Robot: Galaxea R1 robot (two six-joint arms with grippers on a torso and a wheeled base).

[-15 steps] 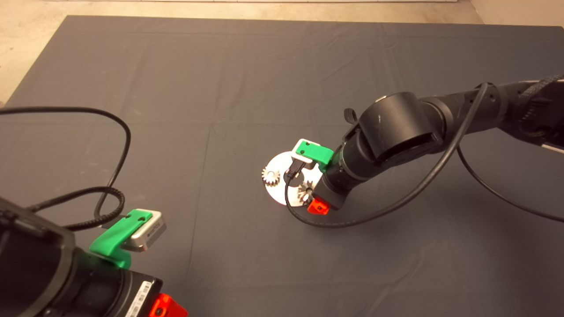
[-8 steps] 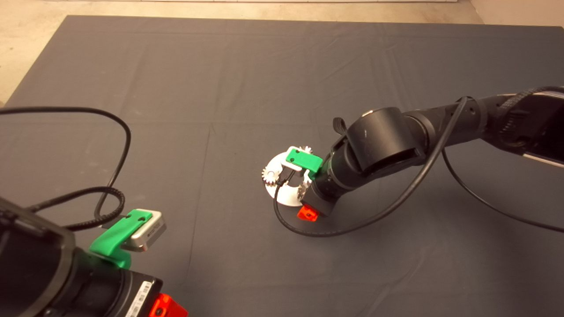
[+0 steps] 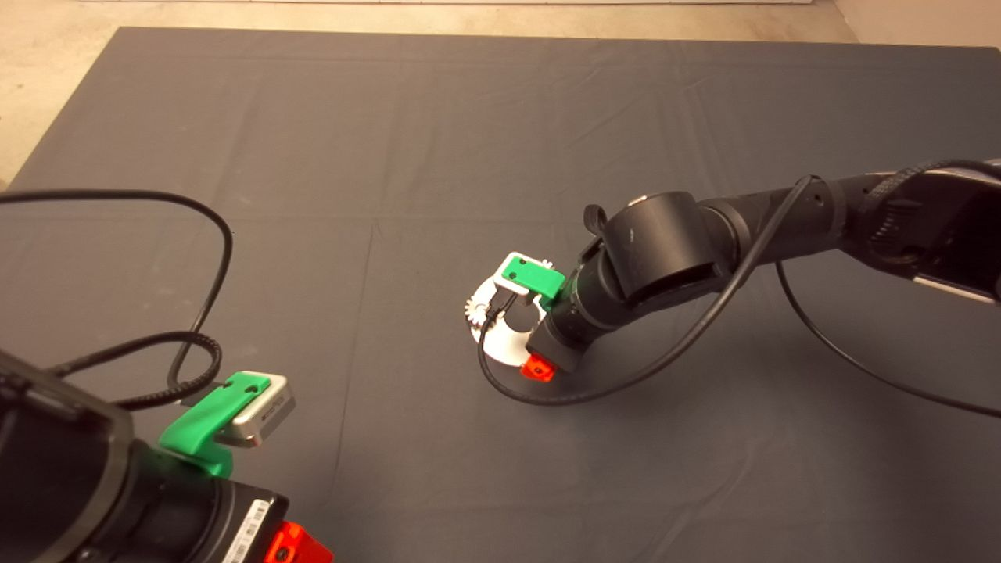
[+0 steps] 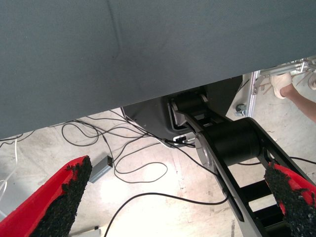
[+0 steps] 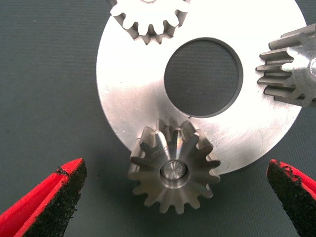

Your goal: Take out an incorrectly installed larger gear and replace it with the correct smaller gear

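Right gripper advanced, straddling larger gear

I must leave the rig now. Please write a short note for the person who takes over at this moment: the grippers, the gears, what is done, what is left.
Right gripper: jaws open, over the metal disc, one finger on each side of the larger gear, not touching it.
Left gripper: parked at the lower left of the mat, jaws open, holding nothing.
Larger gear: on its pin at the disc's rim, overhanging the mat.
A pale gear and a second gear also sit at the rim; no loose spare gear is in view.
Done: right gripper lined up.
Left: close on the larger gear, lift it off, fit the smaller one.
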